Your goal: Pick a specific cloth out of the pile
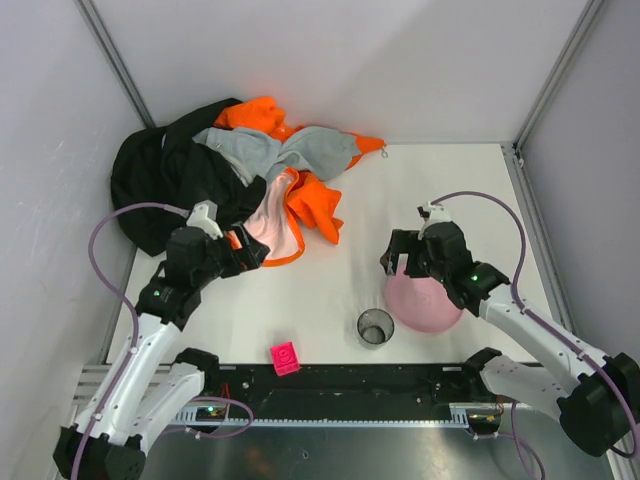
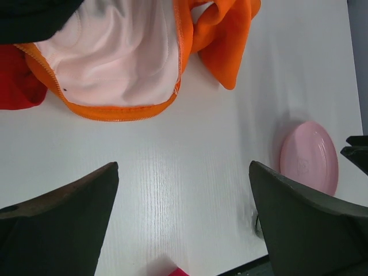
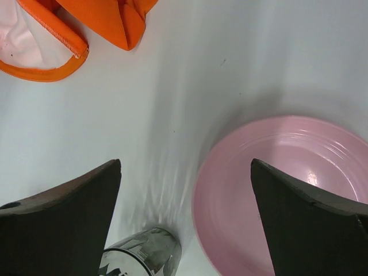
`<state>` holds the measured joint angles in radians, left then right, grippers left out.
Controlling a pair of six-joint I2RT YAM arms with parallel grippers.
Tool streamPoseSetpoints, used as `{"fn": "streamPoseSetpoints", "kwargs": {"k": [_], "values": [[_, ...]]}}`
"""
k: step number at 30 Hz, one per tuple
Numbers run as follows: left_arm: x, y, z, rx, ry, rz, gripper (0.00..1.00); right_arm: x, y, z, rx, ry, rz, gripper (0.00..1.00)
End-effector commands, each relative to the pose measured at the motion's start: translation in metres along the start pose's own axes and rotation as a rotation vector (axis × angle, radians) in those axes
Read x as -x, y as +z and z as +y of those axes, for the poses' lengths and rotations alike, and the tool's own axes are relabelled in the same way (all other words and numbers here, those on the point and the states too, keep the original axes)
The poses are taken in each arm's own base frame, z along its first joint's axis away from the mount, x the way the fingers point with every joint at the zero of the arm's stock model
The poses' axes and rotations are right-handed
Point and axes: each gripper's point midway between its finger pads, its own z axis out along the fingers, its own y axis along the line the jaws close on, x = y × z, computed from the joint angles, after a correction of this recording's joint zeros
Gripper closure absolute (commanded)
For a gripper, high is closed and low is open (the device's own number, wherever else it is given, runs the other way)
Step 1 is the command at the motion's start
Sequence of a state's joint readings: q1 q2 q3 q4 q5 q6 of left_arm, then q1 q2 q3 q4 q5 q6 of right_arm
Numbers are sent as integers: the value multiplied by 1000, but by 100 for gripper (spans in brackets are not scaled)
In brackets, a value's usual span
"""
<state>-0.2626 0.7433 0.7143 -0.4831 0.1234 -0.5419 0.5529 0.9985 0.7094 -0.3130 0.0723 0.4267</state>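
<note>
Pile point(image 1: 230, 160) occupies the far left corner of the desk point(image 1: 450, 190). Red cloth point(image 2: 17, 77) lies at its near edge, partly under the black garment point(image 2: 34, 17), touching the orange-trimmed pink one point(image 2: 115, 63). Left gripper point(image 2: 183, 167) is spread wide and holds nothing. Right gripper point(image 3: 185, 164) is likewise wide above the pink plate point(image 3: 276, 195), whose surface is bare. Steel cup point(image 1: 375, 327) is just beside the plate; its contents cannot be told.

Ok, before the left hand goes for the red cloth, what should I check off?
1. Left hand open and empty: ok.
2. Red cloth visible: ok, partly under the black garment.
3. Left hand centred on the red cloth: not ok, it sits at the wrist view's left edge.
4. Orange garment clear of the grasp: not ok, it lies against the cloth.
5. Right hand away from the pile: ok, open by the pink plate.
</note>
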Motion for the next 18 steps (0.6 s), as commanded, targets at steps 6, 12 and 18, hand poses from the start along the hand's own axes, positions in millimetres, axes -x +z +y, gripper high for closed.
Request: {"fn": "streamPoseSetpoints", "kwargs": {"k": [6,12,18], "values": [[14,-8,13,67,-9,-94,0,19,-4,9,-4,11,-53,1],[5,3,19,89,13,-37,0,14,-4,8,-15,10,-40,1],[-3,18,22,113,25,45,0,10,-2,7,-19,12,-30,1]]}}
